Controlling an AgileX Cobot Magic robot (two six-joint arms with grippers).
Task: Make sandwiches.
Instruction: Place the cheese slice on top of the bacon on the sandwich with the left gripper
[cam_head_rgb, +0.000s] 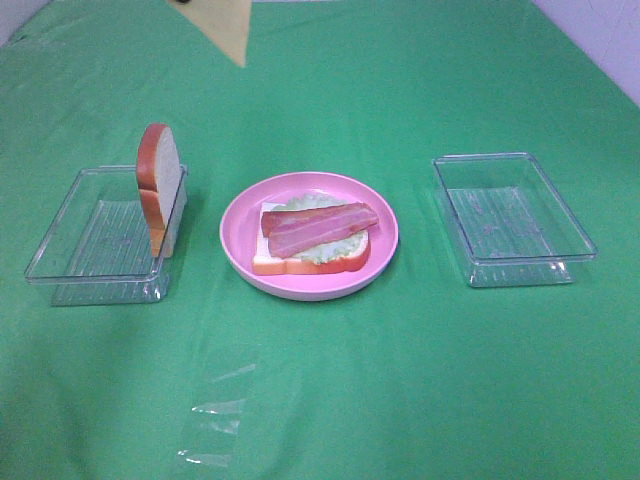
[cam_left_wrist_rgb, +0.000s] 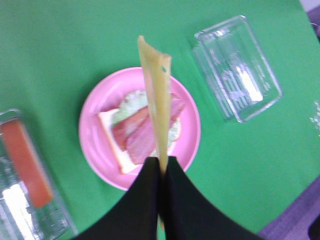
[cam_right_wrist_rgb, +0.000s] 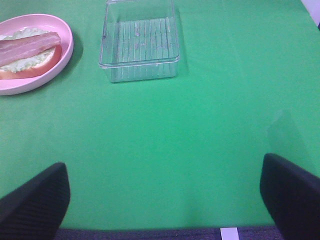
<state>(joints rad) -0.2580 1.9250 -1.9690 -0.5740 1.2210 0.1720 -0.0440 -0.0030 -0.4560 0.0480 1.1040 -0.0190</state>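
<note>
On the pink plate (cam_head_rgb: 236, 232) lies the partly built sandwich: a white bread slice (cam_head_rgb: 275, 264), pale green lettuce (cam_head_rgb: 335, 246) and red-brown bacon strips (cam_head_rgb: 318, 226). A second bread slice (cam_head_rgb: 159, 190) stands on edge against the left tray's right wall. My left gripper (cam_left_wrist_rgb: 161, 162) is shut on a yellow cheese square (cam_left_wrist_rgb: 155, 95), holding it edge-on high above the plate (cam_left_wrist_rgb: 92, 125). In the exterior view the cheese (cam_head_rgb: 230, 25) hangs at the top edge. My right gripper (cam_right_wrist_rgb: 165, 200) is open and empty over bare cloth, away from the plate (cam_right_wrist_rgb: 67, 47).
A clear tray (cam_head_rgb: 85, 235) sits left of the plate and an empty clear tray (cam_head_rgb: 512, 218) right of it, also in the right wrist view as the tray (cam_right_wrist_rgb: 140, 42). A clear plastic piece (cam_head_rgb: 215, 420) lies near the front. Green cloth covers the table.
</note>
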